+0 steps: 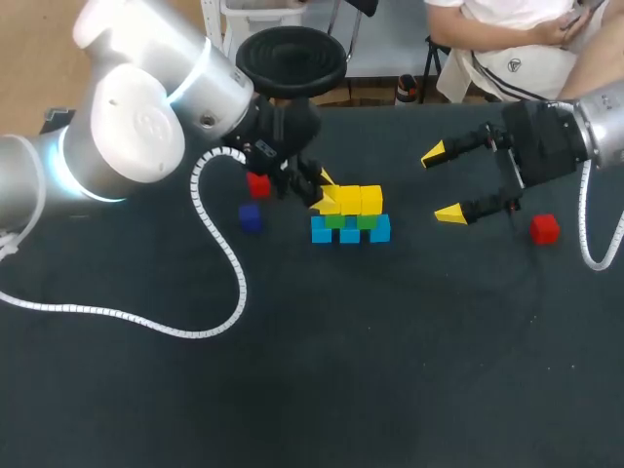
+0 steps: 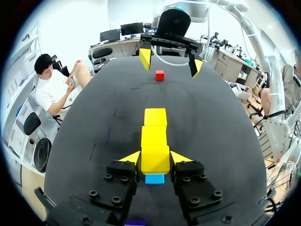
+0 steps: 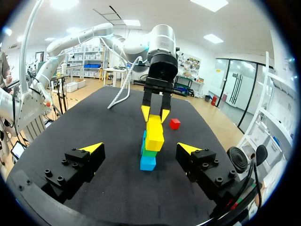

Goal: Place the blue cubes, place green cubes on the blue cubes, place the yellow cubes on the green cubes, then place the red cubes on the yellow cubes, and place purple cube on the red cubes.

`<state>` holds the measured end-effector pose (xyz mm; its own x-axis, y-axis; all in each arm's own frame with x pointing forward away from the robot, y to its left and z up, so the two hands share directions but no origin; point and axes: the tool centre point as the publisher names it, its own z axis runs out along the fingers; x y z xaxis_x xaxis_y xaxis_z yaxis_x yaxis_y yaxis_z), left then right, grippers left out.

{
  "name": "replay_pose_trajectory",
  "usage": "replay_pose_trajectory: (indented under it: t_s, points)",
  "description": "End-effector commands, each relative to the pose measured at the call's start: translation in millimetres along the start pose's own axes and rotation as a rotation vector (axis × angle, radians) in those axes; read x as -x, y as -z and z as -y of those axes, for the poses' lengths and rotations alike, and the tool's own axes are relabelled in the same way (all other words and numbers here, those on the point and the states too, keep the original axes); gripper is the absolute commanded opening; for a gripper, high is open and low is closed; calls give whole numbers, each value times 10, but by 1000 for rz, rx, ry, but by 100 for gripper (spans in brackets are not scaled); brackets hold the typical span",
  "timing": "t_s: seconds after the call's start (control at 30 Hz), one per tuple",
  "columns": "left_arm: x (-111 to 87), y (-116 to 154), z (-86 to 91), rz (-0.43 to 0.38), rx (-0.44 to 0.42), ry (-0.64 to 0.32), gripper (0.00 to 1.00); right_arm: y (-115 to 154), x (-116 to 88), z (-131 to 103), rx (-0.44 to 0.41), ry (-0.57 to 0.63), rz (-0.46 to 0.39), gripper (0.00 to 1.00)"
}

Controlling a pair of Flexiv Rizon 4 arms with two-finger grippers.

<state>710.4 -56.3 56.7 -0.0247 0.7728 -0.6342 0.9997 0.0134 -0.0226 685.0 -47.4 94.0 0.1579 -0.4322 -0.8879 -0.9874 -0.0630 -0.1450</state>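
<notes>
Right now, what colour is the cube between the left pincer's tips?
Yellow. The cube in the left pincer shows best in the left wrist view.

1. Left arm (image 1: 136,127): bulbous silver-white shells, with a pale blue glowing ring (image 1: 60,171) at one joint and a black wrist.
2. Right arm (image 1: 603,122): silver-grey shell, ending in a black wrist block.
3. White coiled cable (image 1: 219,283): one ran along the left arm, and a second coiled cable (image 1: 588,229) ran along the right.
4. Left gripper (image 2: 155,158): black blocky fingers with yellow wedge tips, studded with black screws (image 2: 92,193).
5. Right gripper (image 3: 140,149): same black blocks, yellow wedge tips and round-headed screws.

Yellow cubes (image 1: 361,200) over green cubes (image 1: 367,221), blue cubes (image 1: 379,230)
</notes>
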Motion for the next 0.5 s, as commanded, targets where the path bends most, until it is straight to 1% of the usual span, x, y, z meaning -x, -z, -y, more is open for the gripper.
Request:
replay_pose_trajectory:
  t_s: [0.03, 0.43, 0.47, 0.5]
  points:
    - [2, -6, -2, -8, -1, 1, 0, -4, -2, 1, -1, 1, 1, 100]
    - [6, -4, -7, -13, -1, -2, 0, -4, -2, 1, -1, 1, 1, 100]
    - [6, -5, -7, -16, 1, -1, 6, -4, -2, 1, -1, 1, 1, 100]
    - [8, -3, -8, -31, 7, -8, 21, -4, -2, 1, -1, 1, 1, 100]
